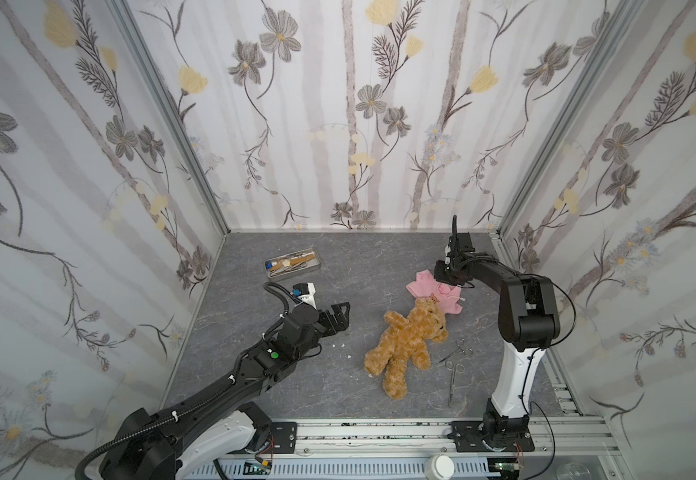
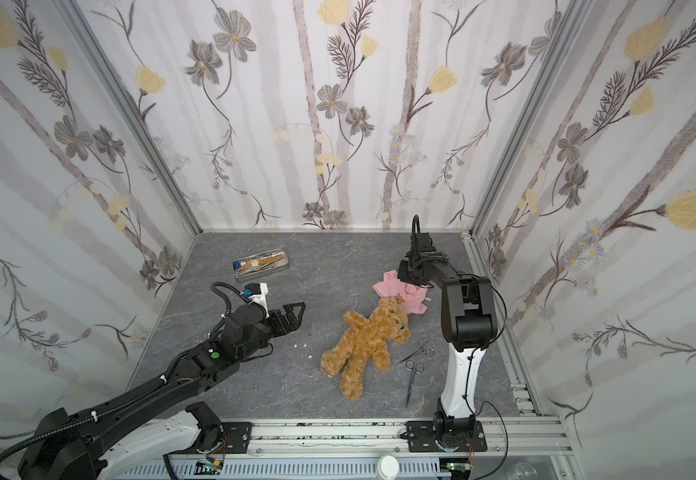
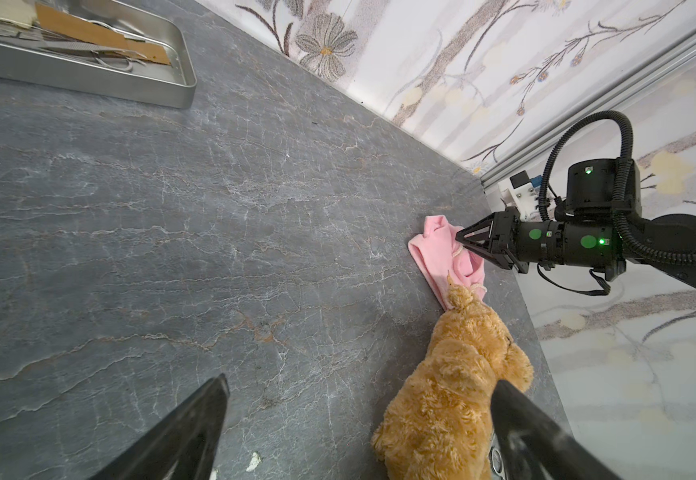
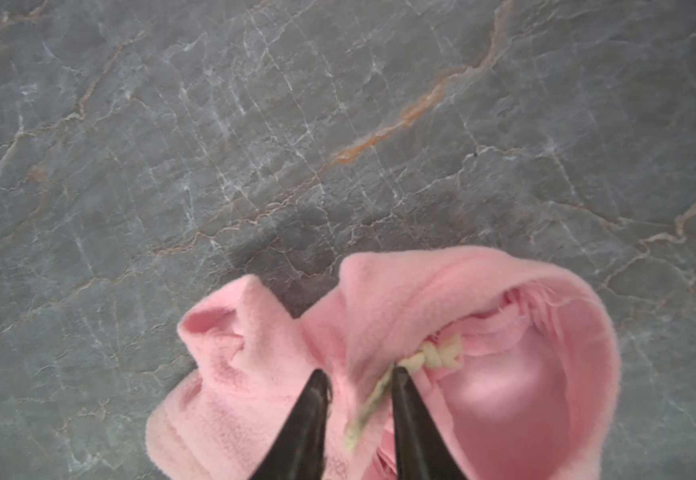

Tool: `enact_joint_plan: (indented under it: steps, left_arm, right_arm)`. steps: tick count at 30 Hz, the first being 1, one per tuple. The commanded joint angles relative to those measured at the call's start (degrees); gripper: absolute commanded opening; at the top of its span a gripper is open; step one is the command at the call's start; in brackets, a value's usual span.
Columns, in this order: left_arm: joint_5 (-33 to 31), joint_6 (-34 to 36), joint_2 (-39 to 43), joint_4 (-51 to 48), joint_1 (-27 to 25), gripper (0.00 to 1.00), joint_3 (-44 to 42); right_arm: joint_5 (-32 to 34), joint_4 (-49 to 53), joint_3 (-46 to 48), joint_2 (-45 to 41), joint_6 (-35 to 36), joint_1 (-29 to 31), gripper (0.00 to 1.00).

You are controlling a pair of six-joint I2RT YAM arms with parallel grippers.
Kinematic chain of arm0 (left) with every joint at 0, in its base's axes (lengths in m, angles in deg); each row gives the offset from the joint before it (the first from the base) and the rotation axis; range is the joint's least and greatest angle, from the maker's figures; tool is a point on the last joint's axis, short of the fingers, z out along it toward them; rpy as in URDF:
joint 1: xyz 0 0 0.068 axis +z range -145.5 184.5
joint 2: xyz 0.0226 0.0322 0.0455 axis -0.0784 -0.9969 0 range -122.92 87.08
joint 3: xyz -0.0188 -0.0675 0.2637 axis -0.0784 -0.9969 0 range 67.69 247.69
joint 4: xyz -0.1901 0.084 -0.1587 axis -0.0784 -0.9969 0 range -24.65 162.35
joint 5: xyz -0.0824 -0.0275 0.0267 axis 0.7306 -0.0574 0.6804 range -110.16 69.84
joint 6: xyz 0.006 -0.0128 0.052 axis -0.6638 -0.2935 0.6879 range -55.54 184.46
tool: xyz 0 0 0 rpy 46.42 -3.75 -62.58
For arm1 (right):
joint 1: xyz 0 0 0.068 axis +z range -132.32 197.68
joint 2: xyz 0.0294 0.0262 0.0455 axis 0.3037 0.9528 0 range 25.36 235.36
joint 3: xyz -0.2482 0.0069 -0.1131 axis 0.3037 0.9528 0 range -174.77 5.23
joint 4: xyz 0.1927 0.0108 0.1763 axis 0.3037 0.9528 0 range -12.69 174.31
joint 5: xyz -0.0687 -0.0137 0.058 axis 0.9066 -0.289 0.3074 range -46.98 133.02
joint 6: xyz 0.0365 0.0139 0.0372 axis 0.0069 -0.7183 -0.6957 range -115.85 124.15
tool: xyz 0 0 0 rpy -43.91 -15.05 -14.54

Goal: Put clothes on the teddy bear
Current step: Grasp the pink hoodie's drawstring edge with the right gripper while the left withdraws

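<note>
The fluffy golden-brown plush teddy bear (image 1: 406, 345) lies undressed on the right half of the bench, sprawled diagonally, head toward the far right corner and feet toward the near edge. Its head touches the hem of the small pink fleece shirt (image 1: 423, 286), crumpled just beyond it, which probably keeps the pull from cloth to head short. The right gripper (image 4: 359, 372) reaches down onto the shirt, jaws pinched narrow on a fold of pink cloth beside a knotted cream cord (image 4: 437, 355); whether the cord is caught too I cannot tell, as the wrist view blurs there. The grip looks meant to lift the shirt and open it. The left gripper (image 1: 340, 318) hovers over the middle of the bench, jaws spread wide and empty, pointed toward the bear, likely ready to steady it.

A shallow rectangular metal tray (image 1: 296, 272) of tools sits toward the far left corner, well apart from the work. Thin steel scissors (image 1: 452, 384) and steel forceps (image 1: 454, 352) lie just beside the bear, toward the right edge, near enough to snag. Tiny white scraps (image 1: 348, 356) dot the middle.

The bench (image 1: 338, 395) is a flat, matt, dark grey slab veined like marble. Walls (image 1: 338, 124) papered with grey and yellow flowers close it on three sides, with aluminium rails (image 1: 379, 434) at the corners and along the near edge.
</note>
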Motion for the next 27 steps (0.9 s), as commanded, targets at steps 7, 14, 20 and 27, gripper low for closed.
enact_joint_plan:
  steps: [7,14,20,27]
  left_arm:
    - [-3.42,2.22,4.05,-1.25,1.37,1.0,-1.08]
    - [-3.5,1.74,7.14,-2.04,3.26,1.0,-2.27]
    - [-3.53,1.6,6.94,-2.13,3.4,1.0,-2.51]
    - [-3.33,1.97,6.11,-2.09,3.45,1.0,-2.25]
  right_arm:
    - [-11.09,-8.04,-0.53,-4.07,-0.08,1.1,0.0]
    - [1.98,-4.75,-0.75,-5.44,-1.16,3.15,0.25]
    - [5.49,-2.23,0.04,-4.0,-0.97,0.47,0.56]
    - [0.03,2.73,-3.14,1.2,0.36,0.64,0.62]
